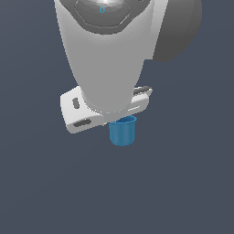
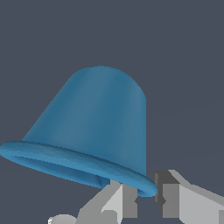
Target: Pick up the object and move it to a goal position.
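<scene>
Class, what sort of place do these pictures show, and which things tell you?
Likely a bare simulated test scene: a flat grey ground without furnishings, one plain blue cup, and a smooth rendered arm with its pincer at the cup's rim.

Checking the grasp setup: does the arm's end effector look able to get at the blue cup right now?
Probably yes. The end effector is already at the blue cup, its fingers straddling the rim in the wrist view, with nothing else between them. Whether it has actually closed on the rim is unclear.

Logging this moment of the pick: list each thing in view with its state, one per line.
blue cup: upright, rim up, directly under the hand, its rim between the fingers.
hand: fingers close on either side of the cup's rim; firm grip cannot be told.
arm: pointing down over the cup.
</scene>
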Controlling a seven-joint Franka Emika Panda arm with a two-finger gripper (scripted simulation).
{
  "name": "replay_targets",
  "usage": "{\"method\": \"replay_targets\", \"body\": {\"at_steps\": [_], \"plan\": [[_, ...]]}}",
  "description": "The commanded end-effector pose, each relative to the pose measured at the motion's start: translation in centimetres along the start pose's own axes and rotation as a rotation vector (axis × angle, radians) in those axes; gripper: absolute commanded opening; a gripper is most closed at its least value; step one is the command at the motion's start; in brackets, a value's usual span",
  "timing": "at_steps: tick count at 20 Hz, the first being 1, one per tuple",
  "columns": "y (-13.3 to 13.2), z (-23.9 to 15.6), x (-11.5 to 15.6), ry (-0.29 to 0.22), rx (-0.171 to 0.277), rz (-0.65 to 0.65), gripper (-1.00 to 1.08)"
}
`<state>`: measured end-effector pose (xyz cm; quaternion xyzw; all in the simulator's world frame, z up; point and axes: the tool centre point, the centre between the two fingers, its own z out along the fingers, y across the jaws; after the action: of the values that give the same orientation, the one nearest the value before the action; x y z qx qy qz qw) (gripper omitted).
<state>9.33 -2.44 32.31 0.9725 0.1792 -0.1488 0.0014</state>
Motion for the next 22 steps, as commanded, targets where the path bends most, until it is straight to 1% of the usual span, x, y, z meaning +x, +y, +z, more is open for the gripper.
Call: {"method": "replay_targets", "body": {"at_steps": [1,5,11,14,18,22], "plan": [[0.3,-2.2,-0.5,0.043,-0.013,-0.024,-1.0],[0.7,-5.3,-1.3,0.108,-0.03,-0.061,-1.0],[1.3,-10.6,-3.2,0.22,-0.059,-0.126,-1.0],[1.6,-12.6,-4.1,0.264,-0.069,-0.151,-1.0],[1.9,-14.3,-5.0,0.305,-0.077,-0.174,-1.0],[2.0,-15.1,-5.4,0.323,-0.08,-0.184,-1.0]]}}
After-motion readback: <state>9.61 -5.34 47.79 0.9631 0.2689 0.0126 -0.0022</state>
